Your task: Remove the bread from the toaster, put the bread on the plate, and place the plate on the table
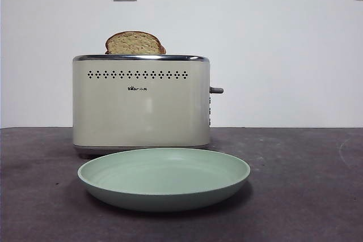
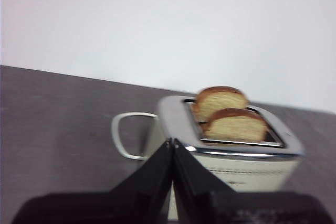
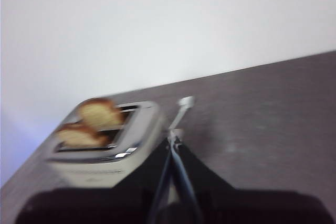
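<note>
Wrist views | left gripper (image 2: 172, 141) jaws together, empty | right gripper (image 3: 173, 141) jaws together, empty

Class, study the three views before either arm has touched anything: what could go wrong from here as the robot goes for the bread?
1. Two slices stand side by side in the toaster; a gripper might pinch the wrong one or both instead of the bread.
2. Only the domed top shows above the slot, so a shallow grip may slip.
3. The plate lies close in front of the toaster; a descending arm might knock it.
</note>
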